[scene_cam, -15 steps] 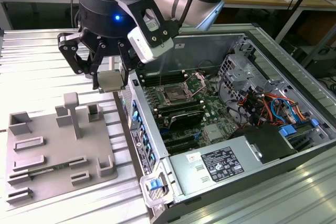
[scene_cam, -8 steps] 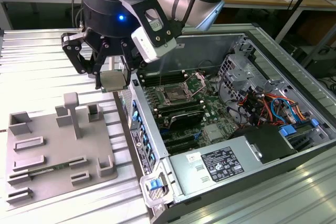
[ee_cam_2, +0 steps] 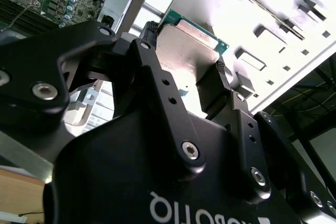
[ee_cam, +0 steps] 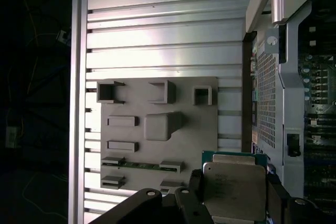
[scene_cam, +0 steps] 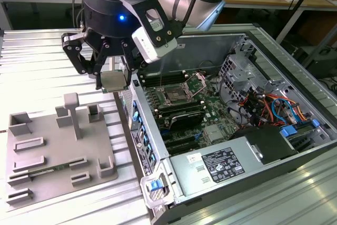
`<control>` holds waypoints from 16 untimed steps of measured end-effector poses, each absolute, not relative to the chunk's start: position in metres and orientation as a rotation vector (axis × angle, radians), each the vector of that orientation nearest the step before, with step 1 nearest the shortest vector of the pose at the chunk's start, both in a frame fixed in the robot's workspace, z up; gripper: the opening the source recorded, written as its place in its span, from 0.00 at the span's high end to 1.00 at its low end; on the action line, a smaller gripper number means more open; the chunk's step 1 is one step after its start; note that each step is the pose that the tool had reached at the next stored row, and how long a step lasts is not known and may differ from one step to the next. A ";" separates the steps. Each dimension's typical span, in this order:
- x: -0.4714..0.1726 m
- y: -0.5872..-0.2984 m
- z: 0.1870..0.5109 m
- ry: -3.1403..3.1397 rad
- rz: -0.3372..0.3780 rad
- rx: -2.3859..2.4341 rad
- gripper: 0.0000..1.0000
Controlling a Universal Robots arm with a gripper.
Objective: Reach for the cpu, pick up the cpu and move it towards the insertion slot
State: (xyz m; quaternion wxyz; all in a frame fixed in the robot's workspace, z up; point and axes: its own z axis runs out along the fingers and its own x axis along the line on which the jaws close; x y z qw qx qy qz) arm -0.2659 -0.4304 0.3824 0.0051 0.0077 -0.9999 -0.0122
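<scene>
My gripper (scene_cam: 112,85) is shut on the cpu (scene_cam: 114,81), a flat square chip with a silvery top and a green edge. It hangs in the air over the strip of table between the grey tray (scene_cam: 31,180) and the open computer case's left wall. In both wrist views the cpu (ee_cam_2: 185,51) (ee_cam: 233,190) sits clamped by its two opposite edges between the black fingers (ee_cam_2: 149,51) (ee_cam: 195,182). The insertion slot (scene_cam: 174,97), a square socket with a metal frame and dark centre, lies on the motherboard inside the case, to the exterior view's right of the gripper.
The grey tray (ee_cam: 157,85) has upright blocks and recesses, and a thin green memory stick (scene_cam: 50,170) lies in it. The case (scene_cam: 221,164) has tall metal walls, black memory slots (scene_cam: 181,114), a drive cage and cable bundles (scene_cam: 274,109). The slatted metal table (scene_cam: 31,72) surrounds both.
</scene>
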 end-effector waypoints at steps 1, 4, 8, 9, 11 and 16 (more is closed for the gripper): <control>-0.265 -0.430 0.382 -3.131 -0.038 0.025 0.45; -0.264 -0.430 0.382 -3.131 -0.038 0.024 0.45; -0.259 -0.430 0.382 -3.131 -0.037 0.024 0.45; -0.258 -0.430 0.381 -3.131 -0.037 0.024 0.45; -0.256 -0.430 0.381 -3.131 -0.037 0.024 0.45; -0.250 -0.430 0.380 -3.131 -0.033 0.024 0.45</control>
